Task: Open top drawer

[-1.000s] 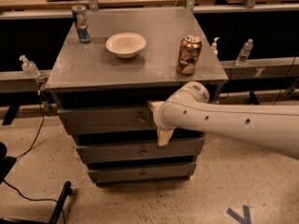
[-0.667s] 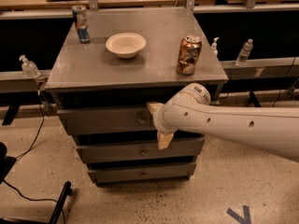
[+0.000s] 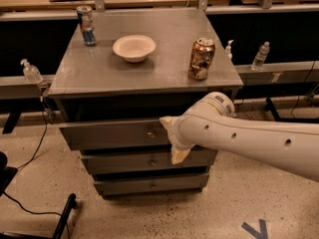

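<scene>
My gripper (image 3: 172, 138), open, sits at three o'clock of the top drawer (image 3: 109, 134) knob (image 3: 150, 133), apparently positioned for a pull.

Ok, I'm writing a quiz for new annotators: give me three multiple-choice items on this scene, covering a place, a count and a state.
1. Where is the gripper?
A. Over the bowl
B. At the top drawer front, just right of its knob
C. Down at the floor

2. How many drawer fronts show?
A. Two
B. Three
C. Four

3. How does the bowl sit?
A. Upright
B. Upside down
C. On its side

Answers: 1 B, the gripper is beside the knob. 2 B, three grey fronts are stacked. 3 A, the bowl's hollow faces up.
</scene>
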`<state>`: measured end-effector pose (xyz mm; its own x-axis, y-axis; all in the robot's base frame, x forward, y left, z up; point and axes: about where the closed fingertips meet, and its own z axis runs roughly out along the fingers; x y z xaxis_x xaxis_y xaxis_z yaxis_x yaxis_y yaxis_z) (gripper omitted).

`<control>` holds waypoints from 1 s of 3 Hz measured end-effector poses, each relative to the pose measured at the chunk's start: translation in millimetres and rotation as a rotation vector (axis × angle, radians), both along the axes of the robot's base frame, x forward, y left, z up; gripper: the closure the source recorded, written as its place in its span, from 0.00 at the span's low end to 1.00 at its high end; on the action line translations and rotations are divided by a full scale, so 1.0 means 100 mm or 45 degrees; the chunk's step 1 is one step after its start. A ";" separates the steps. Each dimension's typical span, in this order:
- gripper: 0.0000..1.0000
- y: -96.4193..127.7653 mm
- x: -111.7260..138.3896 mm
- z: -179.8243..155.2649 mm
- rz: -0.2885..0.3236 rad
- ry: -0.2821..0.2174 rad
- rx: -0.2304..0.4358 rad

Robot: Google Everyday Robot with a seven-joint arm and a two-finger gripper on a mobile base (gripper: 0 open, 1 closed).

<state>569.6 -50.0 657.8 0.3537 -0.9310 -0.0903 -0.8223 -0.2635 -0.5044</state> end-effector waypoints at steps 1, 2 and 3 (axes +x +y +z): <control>0.22 -0.03 -0.10 0.20 -0.007 -0.038 0.005; 0.22 -0.02 -0.07 0.51 -0.006 -0.115 -0.001; 0.22 0.03 0.03 0.67 0.000 -0.155 -0.008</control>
